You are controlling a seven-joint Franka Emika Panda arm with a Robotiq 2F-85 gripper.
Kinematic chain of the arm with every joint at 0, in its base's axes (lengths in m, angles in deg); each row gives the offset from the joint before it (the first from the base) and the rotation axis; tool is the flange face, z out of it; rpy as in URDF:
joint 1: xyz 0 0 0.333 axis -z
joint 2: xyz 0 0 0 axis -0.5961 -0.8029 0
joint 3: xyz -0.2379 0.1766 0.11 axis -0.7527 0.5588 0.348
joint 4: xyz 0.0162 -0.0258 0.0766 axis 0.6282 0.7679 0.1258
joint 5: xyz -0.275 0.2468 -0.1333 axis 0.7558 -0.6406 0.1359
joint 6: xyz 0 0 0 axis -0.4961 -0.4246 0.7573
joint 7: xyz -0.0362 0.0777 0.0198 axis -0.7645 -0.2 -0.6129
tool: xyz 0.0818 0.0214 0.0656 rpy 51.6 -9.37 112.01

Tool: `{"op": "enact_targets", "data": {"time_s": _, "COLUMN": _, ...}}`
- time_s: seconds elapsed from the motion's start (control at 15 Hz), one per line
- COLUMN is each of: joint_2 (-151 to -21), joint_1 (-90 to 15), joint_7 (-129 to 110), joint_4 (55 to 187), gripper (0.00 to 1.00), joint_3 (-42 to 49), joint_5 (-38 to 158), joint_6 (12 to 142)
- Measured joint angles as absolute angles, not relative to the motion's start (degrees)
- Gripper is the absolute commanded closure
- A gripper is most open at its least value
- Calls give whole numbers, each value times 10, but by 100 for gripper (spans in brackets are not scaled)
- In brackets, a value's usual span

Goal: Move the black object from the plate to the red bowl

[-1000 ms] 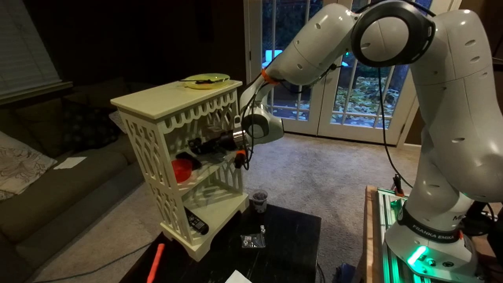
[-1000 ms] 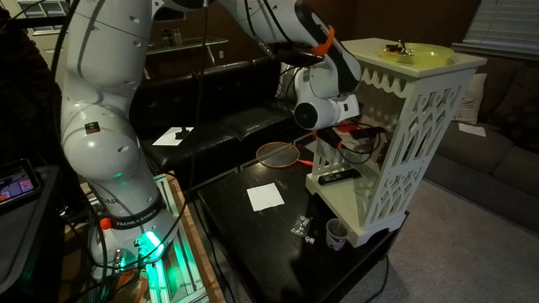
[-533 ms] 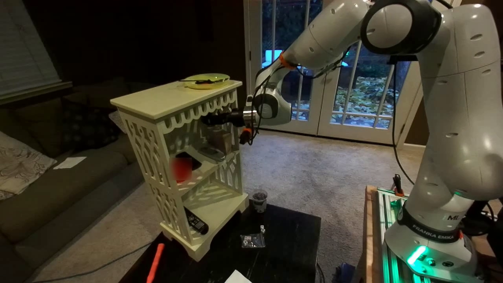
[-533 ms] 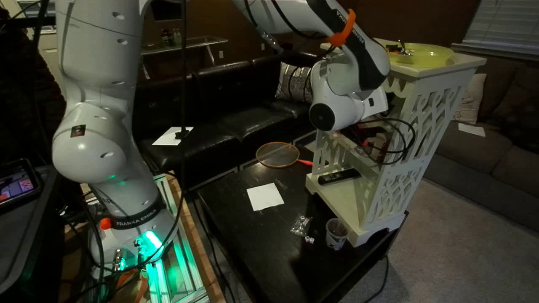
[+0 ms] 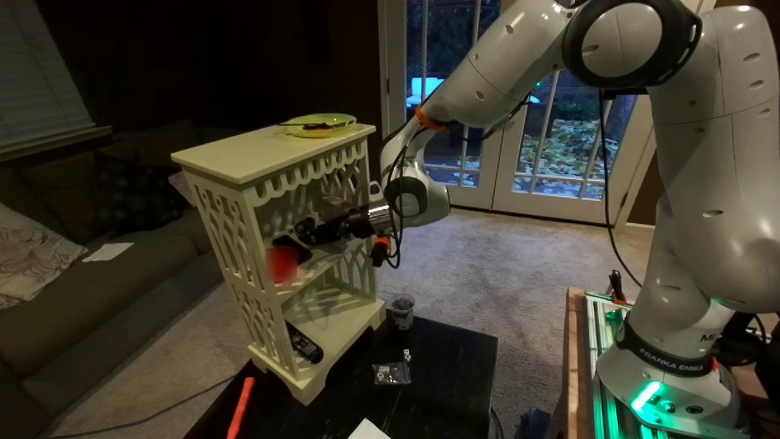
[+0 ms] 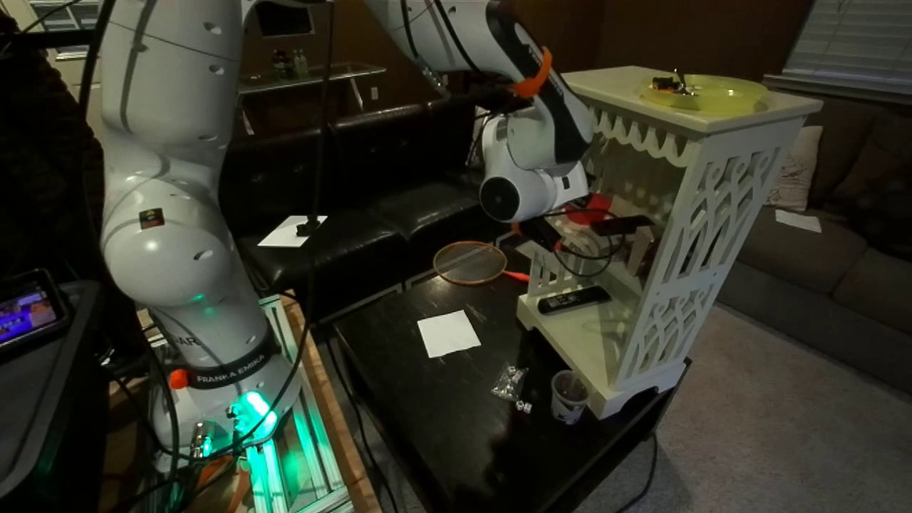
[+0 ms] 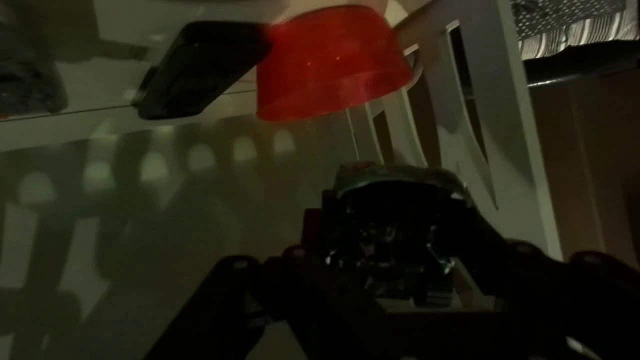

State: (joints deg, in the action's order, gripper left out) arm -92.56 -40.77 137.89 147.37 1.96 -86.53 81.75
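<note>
The gripper [image 7: 394, 222] is clenched on the black object [image 7: 385, 242] at the middle shelf [image 5: 308, 274] of the cream cabinet [image 5: 222, 157], near the red bowl [image 7: 330, 65] but apart from it. Behind, the arm [image 5: 710, 164] arches high, its forearm [image 5: 506, 70] slanting down to the wrist [image 5: 420, 198]. The plate [image 6: 741, 92] rests on the cabinet's top. Below is a black table [image 6: 420, 406]; around it, carpet [image 5: 463, 268], glass doors [image 5: 496, 183], a black sofa [image 6: 420, 139].

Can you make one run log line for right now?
pincer: shut on black lump | place: at open cabinet front | red bowl: on middle shelf, black lump not inside | plate: on cabinet top
</note>
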Motion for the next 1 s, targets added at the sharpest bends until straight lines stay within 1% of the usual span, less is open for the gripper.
{"op": "enact_targets", "data": {"time_s": 0.47, "joint_2": -926, "joint_1": -435, "joint_7": 1333, "joint_4": 1474, "gripper": 58, "joint_3": 20, "joint_5": -865, "joint_6": 927}}
{"op": "enact_targets", "data": {"time_s": 0.67, "joint_2": -925, "joint_1": -439, "joint_7": 1319, "joint_4": 1468, "gripper": 58, "joint_3": 16, "joint_5": -865, "joint_6": 938}}
{"op": "enact_targets", "data": {"time_s": 0.8, "joint_2": -924, "joint_1": -437, "joint_7": 1321, "joint_4": 1446, "gripper": 58, "joint_3": -5, "joint_5": -865, "joint_6": 947}}
{"op": "enact_targets", "data": {"time_s": 0.87, "joint_2": -924, "joint_1": -436, "joint_7": 1326, "joint_4": 1430, "gripper": 33, "joint_3": -20, "joint_5": -865, "joint_6": 958}}
{"op": "enact_targets", "data": {"time_s": 1.0, "joint_2": -923, "joint_1": -452, "joint_7": 1332, "joint_4": 1408, "gripper": 33, "joint_3": -61, "joint_5": -865, "joint_6": 974}}
